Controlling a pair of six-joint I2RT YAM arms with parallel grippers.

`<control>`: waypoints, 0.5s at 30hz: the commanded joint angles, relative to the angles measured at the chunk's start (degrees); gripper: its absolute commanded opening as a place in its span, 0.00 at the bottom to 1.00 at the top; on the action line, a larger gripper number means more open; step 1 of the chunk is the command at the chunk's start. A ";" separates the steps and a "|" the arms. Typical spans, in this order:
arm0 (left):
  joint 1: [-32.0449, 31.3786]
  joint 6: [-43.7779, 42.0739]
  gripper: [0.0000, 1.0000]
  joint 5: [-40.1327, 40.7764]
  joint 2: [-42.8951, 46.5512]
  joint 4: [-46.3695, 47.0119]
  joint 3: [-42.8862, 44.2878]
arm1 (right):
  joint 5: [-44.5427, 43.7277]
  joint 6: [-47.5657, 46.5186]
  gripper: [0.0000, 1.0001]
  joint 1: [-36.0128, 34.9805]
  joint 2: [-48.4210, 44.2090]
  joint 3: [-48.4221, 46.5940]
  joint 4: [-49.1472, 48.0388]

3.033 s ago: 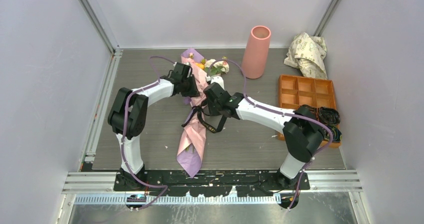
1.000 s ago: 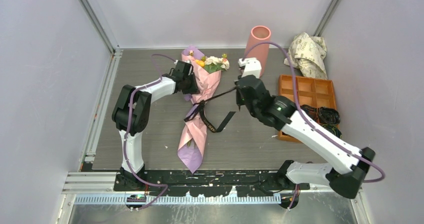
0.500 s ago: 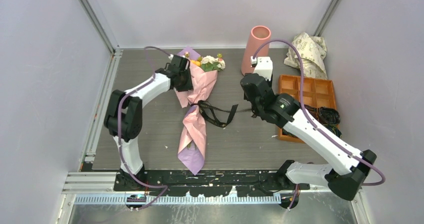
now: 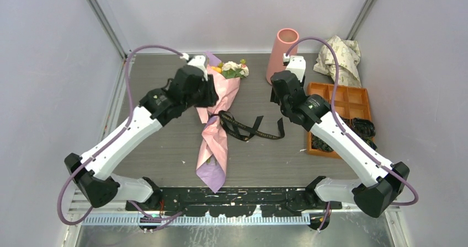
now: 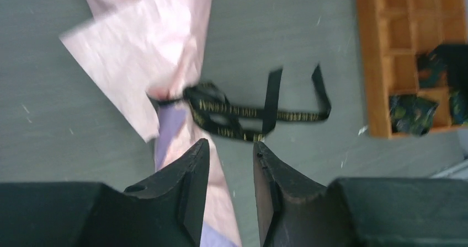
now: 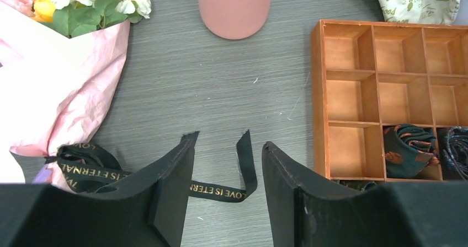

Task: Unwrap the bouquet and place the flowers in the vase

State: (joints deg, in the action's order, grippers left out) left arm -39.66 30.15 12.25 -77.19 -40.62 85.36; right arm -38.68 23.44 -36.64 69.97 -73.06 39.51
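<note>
The bouquet [image 4: 214,131] lay lengthwise on the table [image 4: 160,128], left of centre, its narrow lilac end near and its wide end far, where the flowers [image 4: 232,68] showed. The black ribbon [image 4: 251,129] lay slack across the cone's waist, both tails trailing right on the table. The vase [image 4: 282,53] stood upright at the far edge, right of the flowers and apart from them. The left gripper [image 5: 230,146] hung above the bouquet's middle, fingers parted, holding nothing. The right gripper [image 6: 228,142] hung above the ribbon tails, fingers half open, also empty. A tray [image 6: 317,98] sat at the right, with crumpled paper [image 4: 338,54] beyond it.
</note>
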 commanded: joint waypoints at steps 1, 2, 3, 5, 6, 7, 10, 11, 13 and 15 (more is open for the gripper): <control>-4.86 10.89 0.33 5.16 -2.46 -5.15 -7.89 | 1.50 -0.21 0.54 -0.16 -2.40 -1.94 -2.48; -5.52 12.71 0.32 5.89 -3.54 -5.63 -8.84 | 2.04 -0.16 0.54 -0.17 -2.97 -1.49 -2.64; -5.88 14.29 0.29 5.78 -4.84 -5.91 -9.49 | 2.55 -0.03 0.54 -0.17 -3.53 -1.01 -2.82; -6.79 16.63 0.27 6.11 -7.45 -5.88 -10.09 | 3.28 0.08 0.54 -0.16 -4.51 0.11 -3.00; -7.74 17.46 0.26 6.89 -8.75 -5.64 -10.05 | 3.50 0.17 0.55 -0.18 -4.79 0.66 -3.15; -8.51 17.96 0.26 7.54 -10.26 -5.13 -9.90 | 3.45 0.24 0.55 -0.17 -5.18 1.27 -3.20; -10.22 19.54 0.26 9.64 -15.21 -5.22 -8.08 | 3.62 0.53 0.55 0.00 -5.97 2.90 -3.67; -10.52 19.82 0.26 10.23 -16.89 -5.55 -7.16 | 3.86 0.62 0.55 -0.01 -6.25 3.40 -3.82; -10.98 20.49 0.26 11.23 -20.25 -6.48 -5.56 | 4.19 0.51 0.55 0.21 -6.96 4.37 -4.26; -11.06 20.92 0.26 11.62 -22.95 -5.79 -5.03 | 4.53 0.17 0.57 0.78 -7.60 5.27 -4.83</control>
State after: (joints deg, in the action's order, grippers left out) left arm -50.11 47.94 19.92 -96.95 -46.68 76.69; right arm -34.85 23.49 -36.58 64.29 -68.86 37.85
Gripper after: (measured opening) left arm 0.260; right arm 0.558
